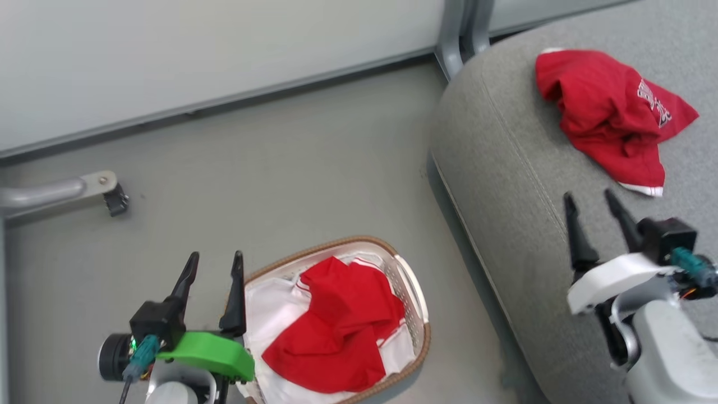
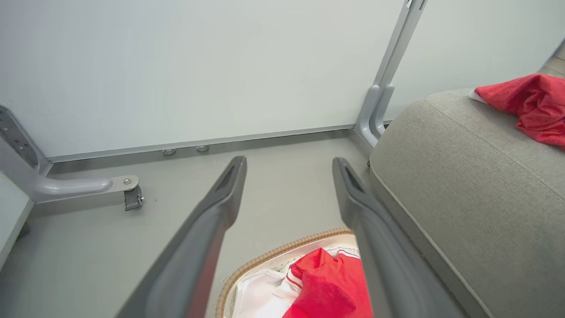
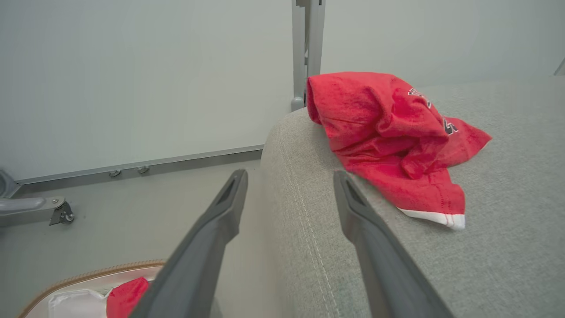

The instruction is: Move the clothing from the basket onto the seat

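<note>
Red shirt lies on seat, more clothing in basket — left gripper and right gripper both empty, fingers apart.

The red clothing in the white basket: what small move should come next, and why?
Probably swing the open left gripper right and down onto the red fabric garment in the oval white perforated basket. It hovers empty beside the rim, while another red garment already lies on the grey fabric seat beyond the open right gripper.

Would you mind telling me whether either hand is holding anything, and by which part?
Nothing is held: the left hand and right hand are both open and empty.
</note>
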Motion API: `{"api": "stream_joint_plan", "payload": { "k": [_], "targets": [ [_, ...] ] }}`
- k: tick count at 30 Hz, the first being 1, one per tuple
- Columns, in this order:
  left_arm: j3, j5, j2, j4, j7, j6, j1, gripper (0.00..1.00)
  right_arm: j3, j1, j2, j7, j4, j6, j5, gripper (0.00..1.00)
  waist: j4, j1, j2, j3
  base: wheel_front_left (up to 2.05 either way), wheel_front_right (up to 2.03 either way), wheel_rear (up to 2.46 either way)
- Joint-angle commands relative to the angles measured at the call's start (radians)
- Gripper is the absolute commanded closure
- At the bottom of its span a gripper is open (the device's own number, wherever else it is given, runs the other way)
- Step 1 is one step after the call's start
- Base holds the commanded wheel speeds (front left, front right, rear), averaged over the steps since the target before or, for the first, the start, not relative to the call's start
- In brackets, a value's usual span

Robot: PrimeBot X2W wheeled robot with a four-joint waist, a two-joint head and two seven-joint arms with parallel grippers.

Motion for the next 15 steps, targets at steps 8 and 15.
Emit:
{"api": "stream_joint_plan", "payload": {
  "k": [8, 15],
  "targets": [
    [0.121, 0.029, -0.009, 0.032, 0.001, 0.015, 0.083, 0.00, 0.082, 0.080, 0.071, -0.004, -0.010, -0.001, -0.018, 0.00, 0.109, 0.0001, 0.0000, -0.122, 0.00, 0.00, 0.00],
    [0.149, 0.007, -0.010, 0.052, 0.001, 0.023, 0.124, 0.00, 0.127, 0.138, 0.114, -0.004, -0.013, -0.001, -0.031, 0.00, 0.136, 0.0001, 0.0000, -0.155, 0.00, 0.00, 0.00]
  ]
}}
